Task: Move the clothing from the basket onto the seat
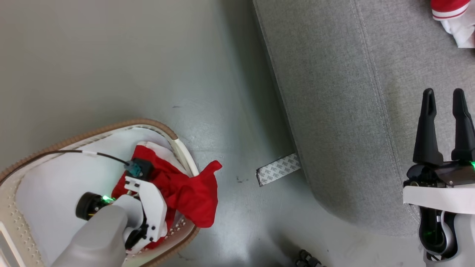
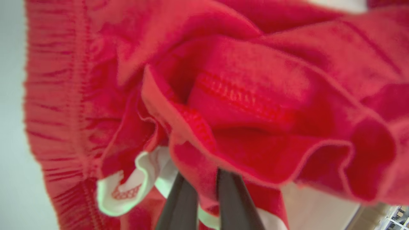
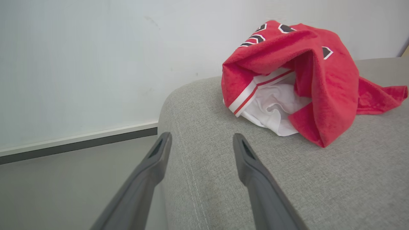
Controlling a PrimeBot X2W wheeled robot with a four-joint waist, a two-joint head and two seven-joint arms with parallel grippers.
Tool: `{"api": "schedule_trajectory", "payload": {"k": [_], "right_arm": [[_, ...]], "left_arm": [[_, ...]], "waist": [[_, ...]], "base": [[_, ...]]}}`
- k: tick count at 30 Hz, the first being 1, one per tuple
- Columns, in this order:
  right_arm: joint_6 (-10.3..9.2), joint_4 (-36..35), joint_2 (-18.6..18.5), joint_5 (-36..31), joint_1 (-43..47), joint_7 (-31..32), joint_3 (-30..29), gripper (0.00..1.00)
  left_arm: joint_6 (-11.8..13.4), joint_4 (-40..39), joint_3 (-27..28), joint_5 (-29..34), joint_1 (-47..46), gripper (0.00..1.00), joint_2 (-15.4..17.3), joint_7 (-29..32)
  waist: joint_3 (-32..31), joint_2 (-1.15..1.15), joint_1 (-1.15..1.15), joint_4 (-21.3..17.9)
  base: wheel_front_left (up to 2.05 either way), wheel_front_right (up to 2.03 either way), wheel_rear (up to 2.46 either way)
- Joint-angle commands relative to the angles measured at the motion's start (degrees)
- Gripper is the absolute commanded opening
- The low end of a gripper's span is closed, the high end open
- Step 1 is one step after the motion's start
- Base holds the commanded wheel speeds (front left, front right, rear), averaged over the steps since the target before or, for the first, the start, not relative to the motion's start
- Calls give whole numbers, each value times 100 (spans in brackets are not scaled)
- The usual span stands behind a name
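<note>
Where the basket [image 1: 156,124] stands on the floor [image 1: 111,55], well apart from the seat [image 1: 334,111], the left gripper [image 1: 144,207] reaches down into it. In the left wrist view the left gripper [image 2: 202,179] has its two fingers [image 2: 179,204] drawn close together, pinching a fold of the red piece [image 2: 255,95] between them. A white tag or trim shows just beside the fingers, under the red folds.

From the head view, the red piece [image 1: 189,193] lies bunched at the basket's seat-side wall. Part of it drapes over the brown rim, with a corner hanging outside above the floor. A dark cable [image 1: 74,152] runs across the basket to the gripper.

The right gripper [image 1: 443,94] is over the seat's edge, fingers spread, with nothing between them. In its own view the right gripper [image 3: 202,135] is near the rounded edge of the seat [image 3: 319,179]. Both fingers are over the upholstery. Whether it touches the fabric I cannot tell.

The jersey [image 3: 287,73] lies crumpled on the seat beyond the fingers, clear of them, white lining and black numerals showing. A pale wall [image 3: 96,64] stands behind it. The head view catches the jersey [image 1: 451,15] at the top right corner.

A strip of tape [image 1: 278,169] sticks out on the floor at the seat's base.
</note>
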Motion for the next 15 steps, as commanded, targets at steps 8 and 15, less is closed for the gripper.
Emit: {"api": "schedule_trajectory", "payload": {"k": [8, 15], "right_arm": [[-13, 140, 12, -156, -87, -18, -52, 100], [-13, 189, 9, -418, 71, -18, -75, 100]], "left_arm": [[12, 19, -294, -384, 120, 0, -73, -416], [12, -196, -552, -670, 284, 0, -323, -1038]], "waist": [[-584, 0, 0, 230], [-1371, 0, 0, 665]], "base": [[0, 0, 0], [0, 0, 0]]}}
